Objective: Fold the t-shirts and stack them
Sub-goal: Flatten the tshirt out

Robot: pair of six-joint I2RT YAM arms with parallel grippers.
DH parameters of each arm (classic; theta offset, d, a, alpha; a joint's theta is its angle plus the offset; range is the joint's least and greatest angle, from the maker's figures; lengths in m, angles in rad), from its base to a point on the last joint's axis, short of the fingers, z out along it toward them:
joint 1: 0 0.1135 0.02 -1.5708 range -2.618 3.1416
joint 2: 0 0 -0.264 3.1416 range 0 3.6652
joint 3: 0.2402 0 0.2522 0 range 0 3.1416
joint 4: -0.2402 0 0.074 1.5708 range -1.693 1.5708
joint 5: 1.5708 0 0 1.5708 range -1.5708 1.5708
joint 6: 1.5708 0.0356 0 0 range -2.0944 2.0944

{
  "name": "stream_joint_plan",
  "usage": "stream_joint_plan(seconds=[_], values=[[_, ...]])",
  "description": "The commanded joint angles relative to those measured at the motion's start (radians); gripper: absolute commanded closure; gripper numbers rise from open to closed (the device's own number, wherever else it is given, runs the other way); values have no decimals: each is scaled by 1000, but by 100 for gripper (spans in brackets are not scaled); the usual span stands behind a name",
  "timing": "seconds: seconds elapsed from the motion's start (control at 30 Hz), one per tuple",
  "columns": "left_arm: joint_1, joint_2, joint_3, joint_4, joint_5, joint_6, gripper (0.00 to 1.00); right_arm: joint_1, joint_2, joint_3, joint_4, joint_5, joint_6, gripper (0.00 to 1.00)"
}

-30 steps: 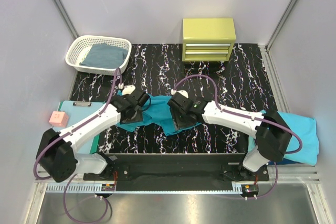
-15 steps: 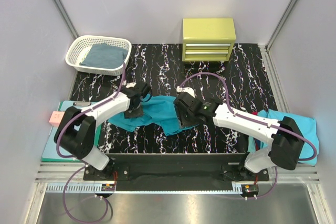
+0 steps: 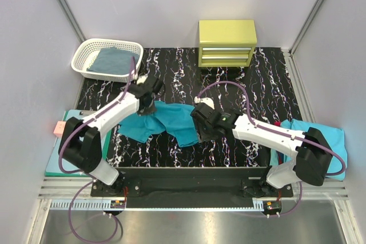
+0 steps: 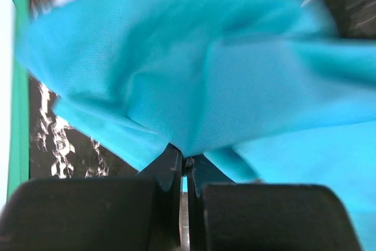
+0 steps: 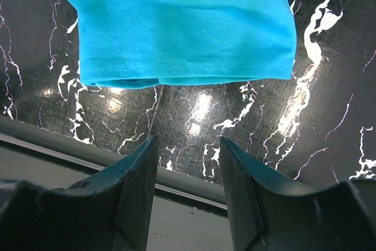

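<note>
My left hand [image 4: 185, 160]: pinched shut on a fold of the teal t-shirt [image 3: 174, 121], at its far-left edge.
My right hand [image 5: 188, 148]: fingers apart, holding nothing, just above the shirt's near hem.
Teal t-shirt: crumpled mid-desk [image 3: 257, 84], not yet folded.
Done: perhaps the folded blue-grey cloth [image 3: 111, 61] in the basket [image 3: 114, 40].
Left: I judge nearly everything. Fold this one, then the turquoise shirt [image 3: 334, 147] at the right edge, then stack.

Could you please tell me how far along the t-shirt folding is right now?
Done: one folded cloth in the basket. In hand: the left gripper, jaws shut, pinches the crumpled teal t-shirt; the right gripper hovers open near its hem. Left: folding it, plus the turquoise shirt waiting at the right edge.
</note>
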Motion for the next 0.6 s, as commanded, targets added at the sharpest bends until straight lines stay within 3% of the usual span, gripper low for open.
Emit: stream_joint_plan(seconds=[0.0, 0.13, 0.4, 0.5, 0.53, 0.57], values=[[1, -21, 237, 6, -62, 63, 100, 7, -19, 9, -2, 27, -21, 47], [3, 85, 423, -4, -70, 103, 100, 5, -18, 19, 0, 27, -29, 47], [10, 454, 710, -12, 4, 175, 99, 5, -49, -9, -28, 27, -19, 47], [13, 534, 756, -14, -2, 182, 64, 4, -65, -27, -40, 22, -13, 47], [12, 532, 738, -14, -21, 175, 39, 4, -70, -32, -43, 22, -7, 47], [9, 492, 715, -5, -31, 163, 29, 5, -79, -37, -49, 22, -6, 47]])
